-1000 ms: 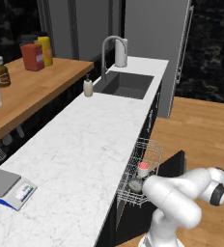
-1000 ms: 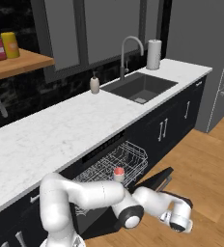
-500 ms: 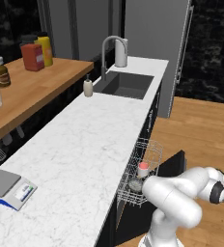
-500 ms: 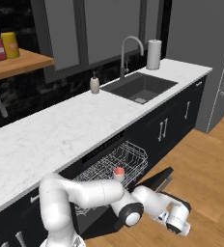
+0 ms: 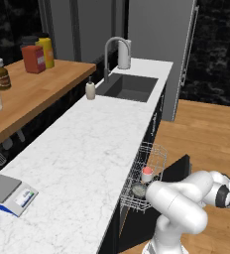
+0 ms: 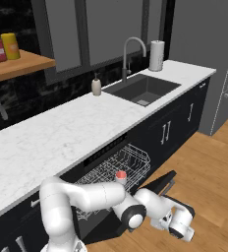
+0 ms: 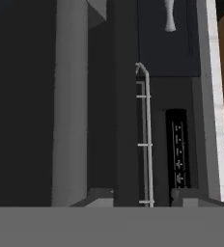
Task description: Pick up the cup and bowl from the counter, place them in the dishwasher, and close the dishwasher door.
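Down by the floor, the arm is folded low with its claw [image 6: 181, 231] beside the lowered dishwasher door [image 6: 157, 183], likely to get under the panel and swing it up. I cannot tell whether the claw is wide or narrow. The cup [image 5: 146, 173] and the bowl [image 5: 138, 189] already sit in the pulled-out wire rack [image 6: 130, 162], off the tabletop [image 5: 82, 154], so closing looks like all that remains.

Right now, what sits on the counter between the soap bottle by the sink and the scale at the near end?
Nothing. In the left base view the counter is bare marble from the soap bottle down to the scale.
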Robot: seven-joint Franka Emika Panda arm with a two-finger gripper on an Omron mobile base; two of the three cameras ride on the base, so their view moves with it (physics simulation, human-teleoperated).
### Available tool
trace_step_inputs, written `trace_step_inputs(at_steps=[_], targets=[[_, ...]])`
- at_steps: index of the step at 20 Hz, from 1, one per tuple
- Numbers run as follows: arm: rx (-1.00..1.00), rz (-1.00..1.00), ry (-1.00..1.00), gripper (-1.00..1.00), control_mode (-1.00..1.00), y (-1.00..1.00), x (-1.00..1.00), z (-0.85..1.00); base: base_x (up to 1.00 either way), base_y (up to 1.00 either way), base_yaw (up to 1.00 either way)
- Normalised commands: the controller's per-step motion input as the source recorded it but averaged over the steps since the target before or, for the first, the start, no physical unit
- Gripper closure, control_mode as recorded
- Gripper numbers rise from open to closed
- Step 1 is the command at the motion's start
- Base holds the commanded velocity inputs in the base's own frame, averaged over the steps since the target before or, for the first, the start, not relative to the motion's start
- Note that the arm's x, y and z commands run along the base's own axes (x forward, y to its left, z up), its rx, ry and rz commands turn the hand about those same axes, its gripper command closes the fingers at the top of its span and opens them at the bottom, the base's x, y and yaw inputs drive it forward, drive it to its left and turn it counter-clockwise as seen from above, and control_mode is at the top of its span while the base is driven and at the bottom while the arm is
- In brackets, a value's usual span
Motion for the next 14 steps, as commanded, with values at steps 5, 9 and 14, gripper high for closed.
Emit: trace_step_inputs(at_steps=[5,9,14], targets=[[0.00,-0.10,0.19,-1.00,-1.00,-0.17,0.03,-0.31,0.00,0.00,0.00],[0.00,-0.10,0.07,-1.00,-1.00,-0.77,-0.05,-0.18,0.00,0.00,0.00],[0.00,-0.08,0.03,-1.00,-1.00,-0.35,-0.04,-0.28,0.00,0.00,0.00]])
